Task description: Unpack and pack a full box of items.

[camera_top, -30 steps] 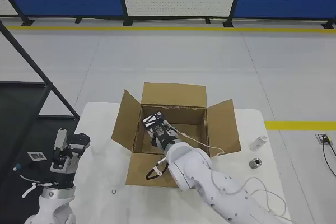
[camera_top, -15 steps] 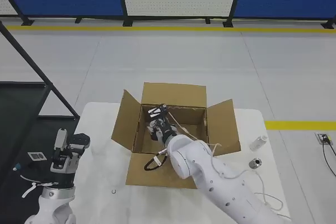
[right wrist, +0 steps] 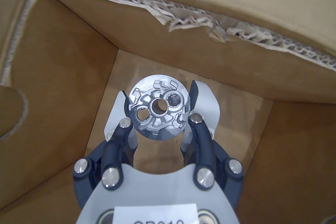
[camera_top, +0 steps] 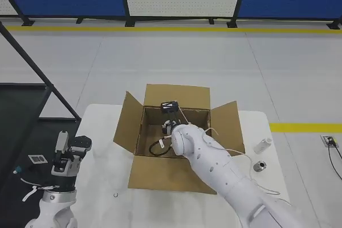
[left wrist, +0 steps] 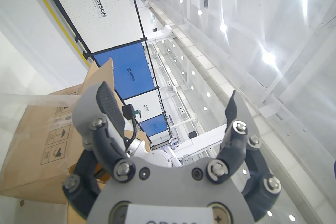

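Disc point(right wrist: 159, 109) is pinched by its rim in the right gripper point(right wrist: 160, 97), inside the box point(right wrist: 183, 51), with the floor beyond the fingertips. Risk: with rim-only contact, slip or rotation could be caused by a knock on the cardboard ahead. Left gripper point(left wrist: 168, 101) is spread and empty, with the box beside it. Since the earlier frame, the right arm has been swung toward the far side of the box; the left arm is unchanged.

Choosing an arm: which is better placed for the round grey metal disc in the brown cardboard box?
Right: right gripper inside the box, fingers gripping the disc; left gripper is open, pointing up.
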### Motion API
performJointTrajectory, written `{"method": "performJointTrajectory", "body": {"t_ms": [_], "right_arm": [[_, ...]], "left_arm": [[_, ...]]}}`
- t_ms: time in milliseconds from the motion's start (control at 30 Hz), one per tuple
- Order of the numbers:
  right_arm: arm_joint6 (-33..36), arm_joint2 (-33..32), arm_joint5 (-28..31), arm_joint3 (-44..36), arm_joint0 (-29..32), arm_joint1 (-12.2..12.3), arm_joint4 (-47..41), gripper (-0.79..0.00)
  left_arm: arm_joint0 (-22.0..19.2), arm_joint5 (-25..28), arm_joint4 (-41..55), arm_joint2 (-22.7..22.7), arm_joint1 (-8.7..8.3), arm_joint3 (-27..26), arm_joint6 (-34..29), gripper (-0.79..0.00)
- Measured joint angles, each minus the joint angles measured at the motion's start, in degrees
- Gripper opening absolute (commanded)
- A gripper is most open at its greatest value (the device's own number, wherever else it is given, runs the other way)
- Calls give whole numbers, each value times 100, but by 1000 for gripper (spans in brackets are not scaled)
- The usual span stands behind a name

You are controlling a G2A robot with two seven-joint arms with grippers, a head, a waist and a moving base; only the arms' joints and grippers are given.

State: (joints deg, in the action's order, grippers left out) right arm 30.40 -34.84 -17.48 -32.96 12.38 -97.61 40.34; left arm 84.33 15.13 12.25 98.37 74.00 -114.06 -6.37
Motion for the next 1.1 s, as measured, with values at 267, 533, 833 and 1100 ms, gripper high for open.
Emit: {"method": "performJointTrajectory", "body": {"t_ms": [267, 533, 833, 1100], "right_arm": [[-374, 22, 470, 1081, -184, -397, -321, -785], [-480, 26, 837, 1574, -327, -625, -331, 0], [-614, -25, 1010, 1863, -396, -743, -281, 0], [-935, -110, 1150, 1902, -402, -739, -207, 0]], "left_arm": [[0, 0, 0, 0, 0, 0, 0, 0], [0, 0, 0, 0, 0, 0, 0, 0], [0, 0, 0, 0, 0, 0, 0, 0], [0, 0, 0, 0, 0, 0, 0, 0]]}}
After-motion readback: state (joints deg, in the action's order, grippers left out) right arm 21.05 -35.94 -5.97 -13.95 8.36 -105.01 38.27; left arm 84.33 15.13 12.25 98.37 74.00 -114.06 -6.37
